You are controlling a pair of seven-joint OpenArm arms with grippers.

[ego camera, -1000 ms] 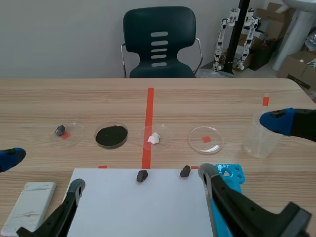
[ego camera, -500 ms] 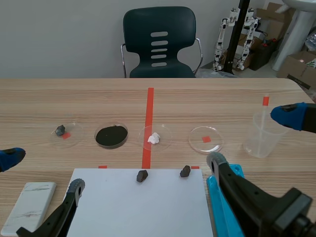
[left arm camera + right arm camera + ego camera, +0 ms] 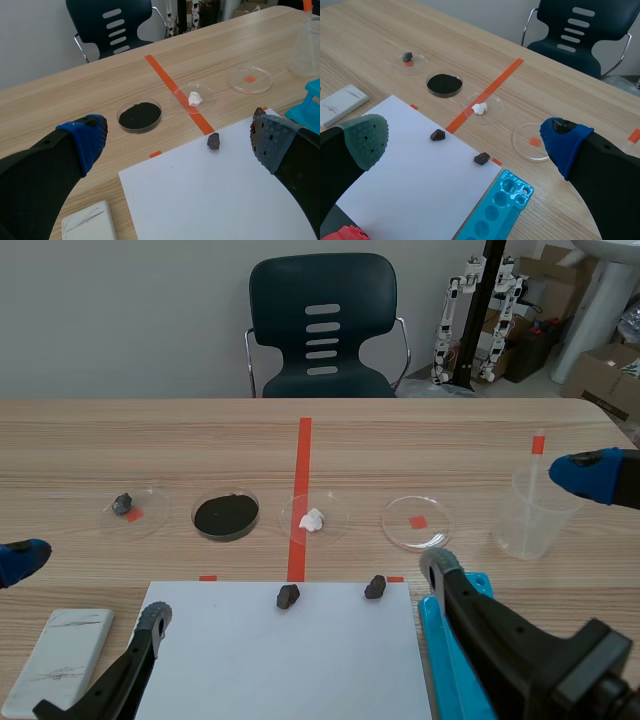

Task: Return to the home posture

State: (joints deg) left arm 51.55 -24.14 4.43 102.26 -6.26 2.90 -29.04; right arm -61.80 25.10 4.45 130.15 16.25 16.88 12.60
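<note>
Scene view: the left pincer [image 3: 88,588] sits low at the near left of the tabletop [image 3: 450,440], its fingers wide apart with nothing between them, close to a white block [image 3: 60,655]. The right pincer [image 3: 512,520] is at the near right, likewise spread and empty, with one finger over a blue rack [image 3: 505,200] and the other beside a clear cup [image 3: 525,515]. Between the arms lies a white sheet [image 3: 280,660], with a dark lump [image 3: 288,595] and a second lump [image 3: 375,587] at its far edge.

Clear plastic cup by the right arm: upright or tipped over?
Upright: the clear plastic cup stands on its base, open rim facing up.
</note>
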